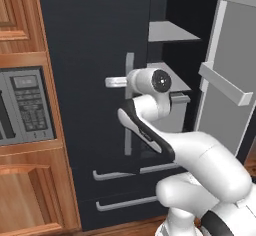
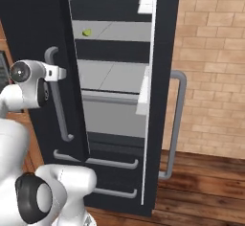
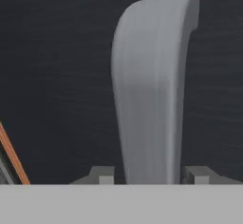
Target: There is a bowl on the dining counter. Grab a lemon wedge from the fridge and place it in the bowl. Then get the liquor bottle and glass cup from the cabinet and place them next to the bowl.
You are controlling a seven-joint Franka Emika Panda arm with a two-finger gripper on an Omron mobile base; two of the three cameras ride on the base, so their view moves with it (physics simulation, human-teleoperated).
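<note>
The fridge (image 1: 90,55) is tall and black, and its right door (image 1: 227,65) is swung wide, baring pale grey shelves (image 2: 112,31). A small yellow-green lemon wedge (image 2: 86,31) lies on the upper shelf. My gripper (image 3: 149,175) is at the left door's long grey bar handle (image 3: 152,85). The two fingertips (image 3: 102,175) straddle the bar, with a thin gap showing on one side. From the base views, the white hand (image 1: 114,82) reaches the handle (image 2: 57,115) above its middle. Bowl, dining counter, bottle and cup are out of view.
A grey microwave (image 1: 25,105) sits in reddish wooden cabinetry (image 1: 20,25) left of the fridge. Two freezer drawers with bar handles (image 1: 125,202) lie below. The open right door (image 2: 162,76) stands edge-on before a brick wall (image 2: 210,52). Wooden floor (image 2: 201,186) lies to the right.
</note>
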